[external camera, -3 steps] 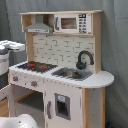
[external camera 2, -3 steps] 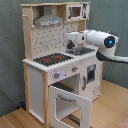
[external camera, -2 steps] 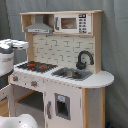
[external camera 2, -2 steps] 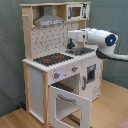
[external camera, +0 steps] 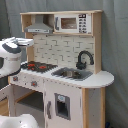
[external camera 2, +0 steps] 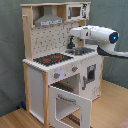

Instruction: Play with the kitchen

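The kitchen is a tall toy of pale wood and white panels, seen in both exterior views. It has a black-red hob, a grey hood, a microwave, a black tap and a sink. The kitchen has its oven door swung open under the hob. My white arm reaches in from the second exterior view's right. My gripper hovers above the hob, touching nothing that I can see. In the first exterior view the gripper is at the left, above the hob.
A grey curtain hangs behind the kitchen. The floor is wood. A white rounded shape fills the first exterior view's bottom left corner. A closed door with a dark window sits below the sink.
The arm has risen a little and shifted slightly toward the sink side. The oven door stays open and nothing on the kitchen has moved.
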Available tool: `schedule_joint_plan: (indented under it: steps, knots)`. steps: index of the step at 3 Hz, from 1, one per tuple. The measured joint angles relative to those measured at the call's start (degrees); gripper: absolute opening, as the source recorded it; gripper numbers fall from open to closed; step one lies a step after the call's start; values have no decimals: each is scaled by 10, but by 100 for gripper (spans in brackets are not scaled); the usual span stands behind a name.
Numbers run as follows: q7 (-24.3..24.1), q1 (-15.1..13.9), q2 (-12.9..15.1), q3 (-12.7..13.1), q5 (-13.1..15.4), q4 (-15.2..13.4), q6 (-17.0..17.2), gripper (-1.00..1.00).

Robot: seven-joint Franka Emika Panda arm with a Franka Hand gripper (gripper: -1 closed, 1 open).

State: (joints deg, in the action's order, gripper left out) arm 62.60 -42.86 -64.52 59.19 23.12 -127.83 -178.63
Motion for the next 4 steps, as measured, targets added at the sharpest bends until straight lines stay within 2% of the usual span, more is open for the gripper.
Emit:
schedule_joint_plan:
  steps: [1, 2, 4]
  knots:
    - [8, -9, 9, -11, 0, -9, -59, 100]
    - [21, -31, 26, -15, 0, -9, -108, 100]
    - [44, -110, 62, -30, 0, -7, -185, 100]
